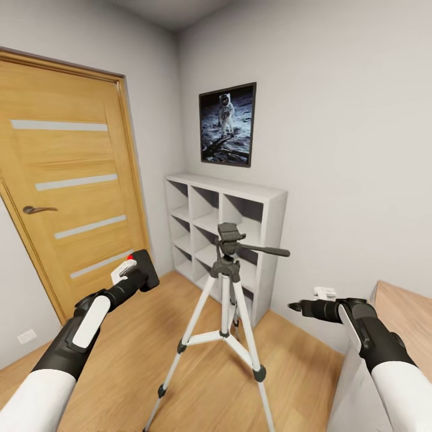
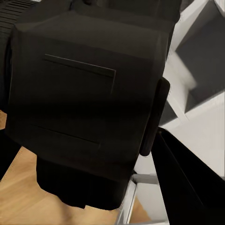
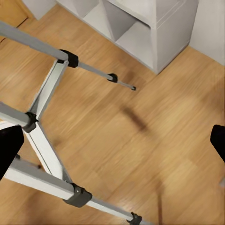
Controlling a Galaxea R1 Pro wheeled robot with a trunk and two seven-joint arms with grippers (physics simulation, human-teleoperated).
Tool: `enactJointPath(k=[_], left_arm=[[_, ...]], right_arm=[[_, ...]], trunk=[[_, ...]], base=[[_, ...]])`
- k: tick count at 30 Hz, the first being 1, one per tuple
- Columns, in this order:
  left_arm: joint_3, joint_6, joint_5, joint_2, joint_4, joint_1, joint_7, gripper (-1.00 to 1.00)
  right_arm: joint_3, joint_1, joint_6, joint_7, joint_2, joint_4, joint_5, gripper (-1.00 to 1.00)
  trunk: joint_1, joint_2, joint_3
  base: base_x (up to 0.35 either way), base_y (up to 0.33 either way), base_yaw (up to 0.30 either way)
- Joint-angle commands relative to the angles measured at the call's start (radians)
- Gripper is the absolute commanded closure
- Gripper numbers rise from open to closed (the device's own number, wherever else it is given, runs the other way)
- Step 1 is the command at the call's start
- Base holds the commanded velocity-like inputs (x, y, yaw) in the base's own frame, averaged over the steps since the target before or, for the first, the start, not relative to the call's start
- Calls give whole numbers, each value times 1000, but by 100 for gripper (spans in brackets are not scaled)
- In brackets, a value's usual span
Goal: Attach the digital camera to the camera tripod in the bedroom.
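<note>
The digital camera (image 1: 146, 268), a small black box with a red button on top, is held up in my left gripper (image 1: 139, 274), left of the tripod head and a little lower. In the left wrist view its dark body (image 2: 84, 103) sits close between the fingers (image 2: 187, 183). The camera tripod (image 1: 227, 300) stands on the wood floor in the middle, its dark head (image 1: 228, 235) bare and its long handle pointing right. My right gripper (image 1: 295, 307) hovers open to the tripod's right at about mid-height. The right wrist view looks down on the silver legs (image 3: 44, 93), with the right gripper (image 3: 112, 145) spread wide.
A white cube shelf (image 1: 240, 198) stands right behind the tripod against the wall, under a framed astronaut picture (image 1: 228, 123). A shut wooden door (image 1: 66, 180) fills the left wall. A wood-topped desk (image 1: 408, 312) edges in at the right, close to my right arm.
</note>
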Motion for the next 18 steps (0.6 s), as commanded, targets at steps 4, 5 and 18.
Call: enactJointPath(k=[4, 5, 18], left_arm=[[0, 3, 10, -1, -1, 0, 6, 100], [0, 3, 10, -1, -2, 0, 6, 100], [-3, 3, 10, -11, 3, 0, 6, 100]], right_arm=[[-1, 0, 3, -18, 1, 0, -5, -100], [0, 0, 3, -19, 1, 0, -5, -100], [1, 0, 3, -20, 1, -1, -4, -100]], trunk=[[0, -1, 1], [0, -1, 2], [0, -1, 5]], base=[[6, -4, 245], [1, -1, 263], [0, -1, 144]])
